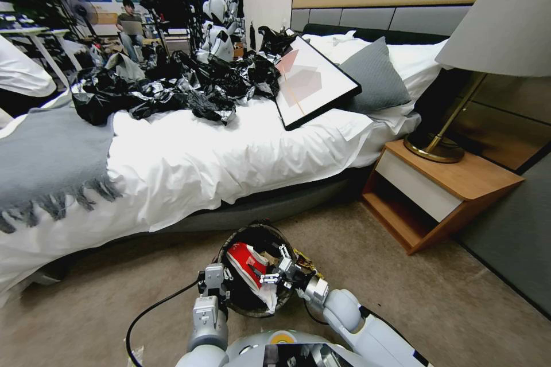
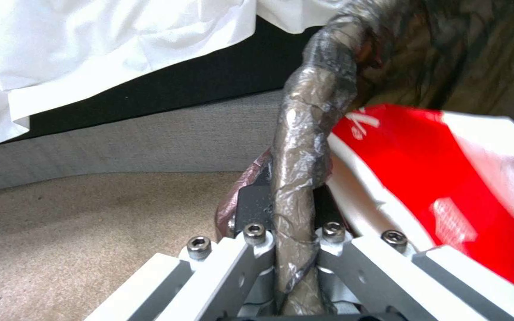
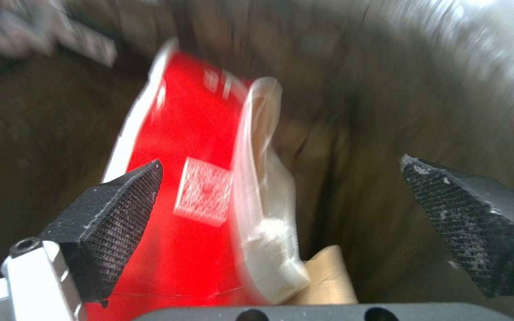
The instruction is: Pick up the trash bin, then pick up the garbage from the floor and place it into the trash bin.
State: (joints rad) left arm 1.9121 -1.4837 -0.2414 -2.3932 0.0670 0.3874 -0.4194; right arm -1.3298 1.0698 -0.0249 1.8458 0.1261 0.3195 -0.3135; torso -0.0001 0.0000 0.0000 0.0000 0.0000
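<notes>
Head view — garbage [image 1: 248,266] under R hand [image 1: 279,266]

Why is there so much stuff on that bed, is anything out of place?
Yes. A heap of crumpled black plastic sheeting sprawls across the bed, and a framed picture lies tilted against a grey pillow rather than hanging on a wall.

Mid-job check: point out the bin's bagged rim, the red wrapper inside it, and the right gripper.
Round trash bin with black plastic liner [image 2: 296,178]: left wrist view, on the bag-wrapped rim.
Red and white snack wrapper [image 3: 180,147]: right wrist view, on its red face.
Right gripper [image 3: 281,209]: right wrist view, midway between its open fingertips.
</notes>
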